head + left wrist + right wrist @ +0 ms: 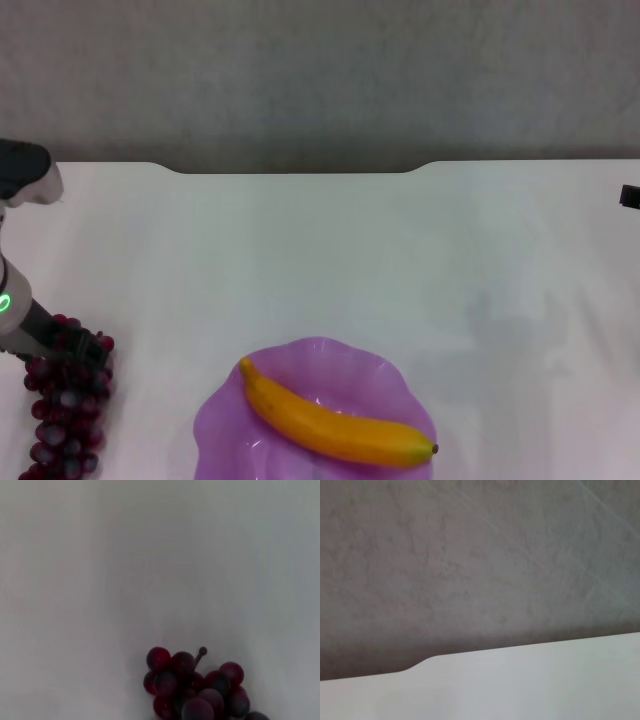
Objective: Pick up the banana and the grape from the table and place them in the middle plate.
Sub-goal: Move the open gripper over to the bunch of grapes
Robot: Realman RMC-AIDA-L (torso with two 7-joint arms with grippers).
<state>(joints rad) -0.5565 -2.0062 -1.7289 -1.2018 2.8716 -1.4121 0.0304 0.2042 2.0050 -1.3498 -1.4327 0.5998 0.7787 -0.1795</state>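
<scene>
The left arm (20, 250) reaches down along the left edge of the head view, its gripper (70, 348) low at the near left (whether its fingers are parted cannot be made out). Only a dark sliver of the right arm (630, 196) shows at the right edge.

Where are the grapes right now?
In the head view the grapes lie on the table at the robot's near left, under the left gripper, left of the purple plate and apart from it.
</scene>
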